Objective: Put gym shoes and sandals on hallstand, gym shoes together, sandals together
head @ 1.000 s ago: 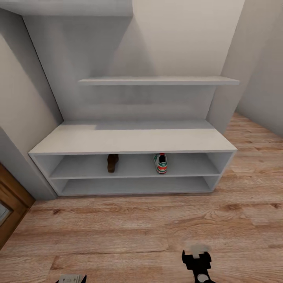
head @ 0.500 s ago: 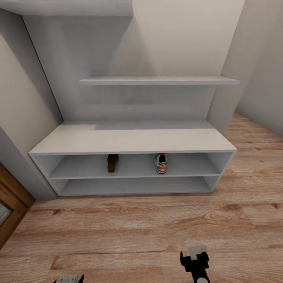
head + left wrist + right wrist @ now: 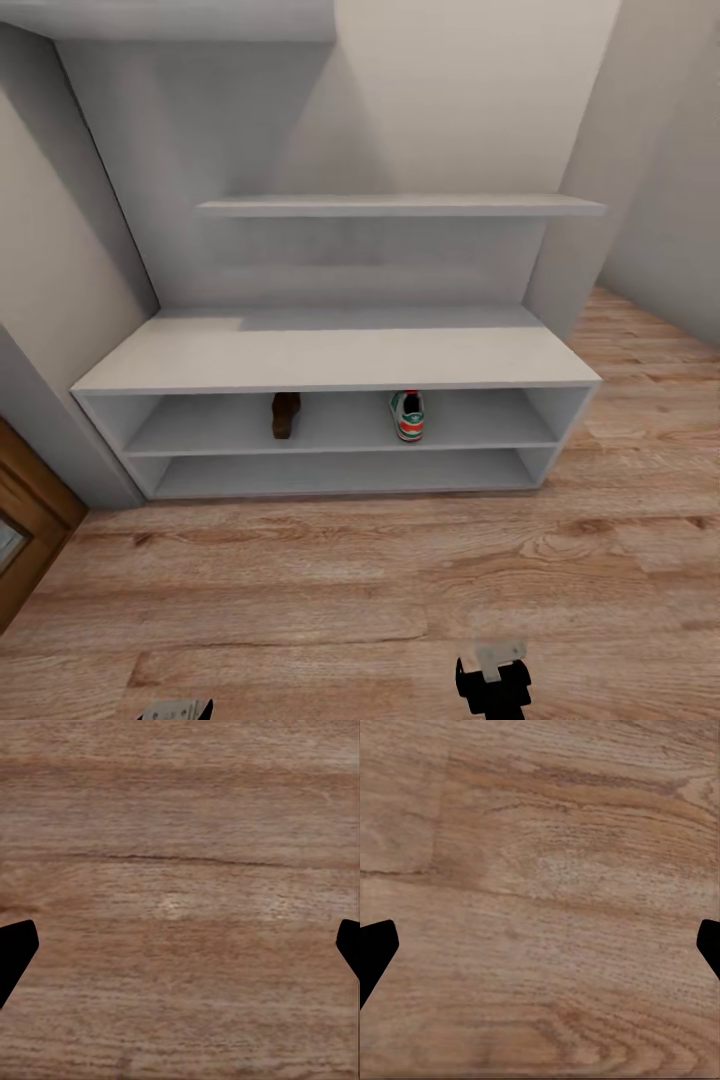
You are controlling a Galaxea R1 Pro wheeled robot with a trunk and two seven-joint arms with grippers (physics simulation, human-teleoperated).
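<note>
1. The hallstand [image 3: 340, 360] sits dead centre. One sandal [image 3: 286, 414] and one gym shoe [image 3: 408, 416] are on its upper open shelf, well apart, sandal toward 9 o'clock of the shoe.
2. Left tool [image 3: 180, 952] has its fingers spread wide, nothing between them, just corridor floor [image 3: 330, 590] below.
3. Right tool [image 3: 540, 952] is spread too and empty, at 6 o'clock in the head view.

The head camera looks forward and down at the hallstand [image 3: 340, 360] at 12 o'clock; both wrist cameras face the corridor floor [image 3: 180, 870] closely.
</note>
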